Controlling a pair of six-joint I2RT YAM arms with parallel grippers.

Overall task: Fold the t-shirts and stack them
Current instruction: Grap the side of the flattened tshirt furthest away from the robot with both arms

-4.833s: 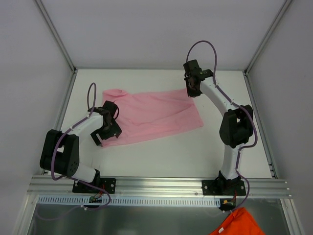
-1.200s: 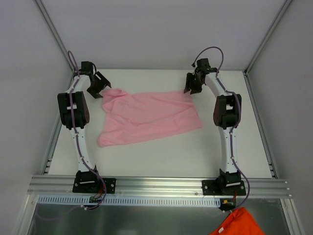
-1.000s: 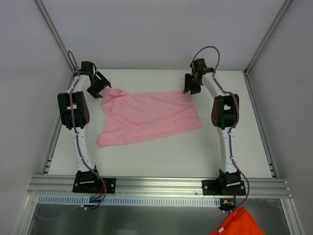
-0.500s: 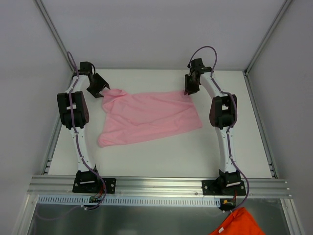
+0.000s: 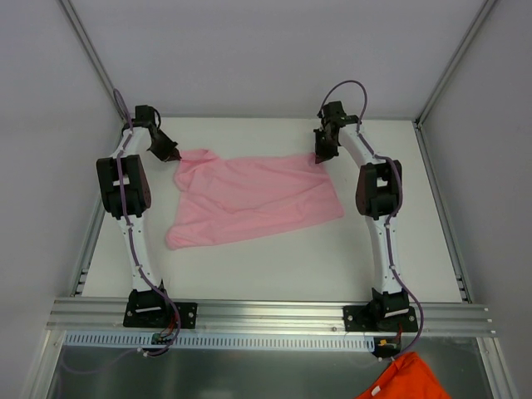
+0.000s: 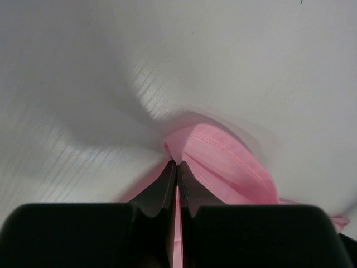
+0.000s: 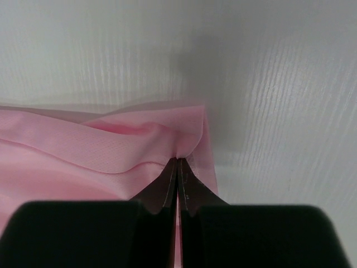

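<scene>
The pink t-shirt lies spread and a little rumpled across the far half of the white counter. The left end effector is pinched tight on its hemmed far-left corner. The right end effector pinches the far-right corner the same way.

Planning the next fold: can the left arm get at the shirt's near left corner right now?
Probably not yet: the left gripper is shut on the far left corner of the shirt. Nothing lies between it and the near corner, so it likely could once it lets go.
</scene>
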